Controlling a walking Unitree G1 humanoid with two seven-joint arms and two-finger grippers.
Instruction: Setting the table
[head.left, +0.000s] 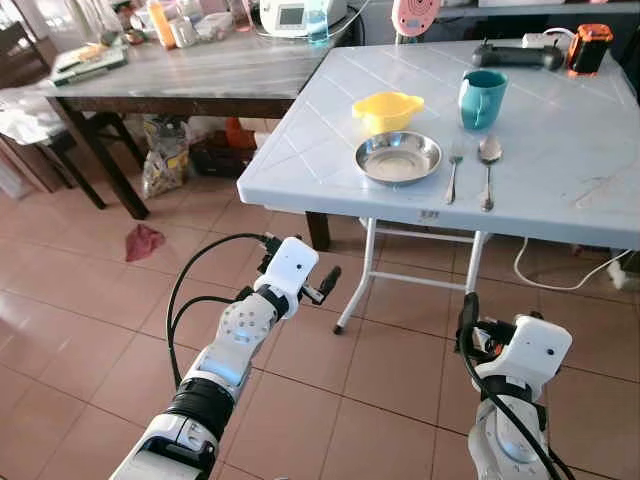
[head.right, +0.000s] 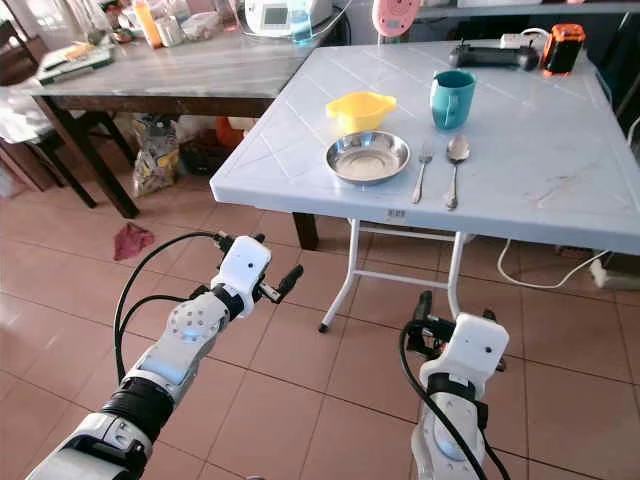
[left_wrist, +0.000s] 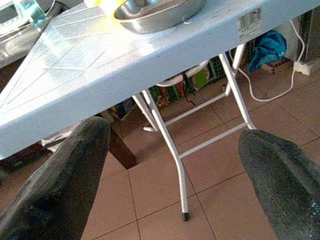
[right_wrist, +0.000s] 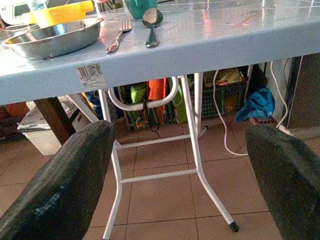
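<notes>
Table (head.left: 560, 190) in the eye views carries a steel plate (head.left: 398, 157) with fork (head.left: 454, 170) and spoon (head.left: 488, 168) just beside it, a yellow bowl (head.left: 387, 109) and teal mug (head.left: 482, 98) behind, while both wrist views show the left gripper (left_wrist: 172, 185) and right gripper (right_wrist: 182, 182) spread empty below its edge.

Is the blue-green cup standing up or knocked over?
Standing up. The teal cup sits upright on the white table, open mouth on top, behind the fork.

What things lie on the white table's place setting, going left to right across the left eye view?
Yellow bowl → steel plate → fork → spoon. The teal cup is left out, as it overlaps the fork and spoon sideways.
</notes>
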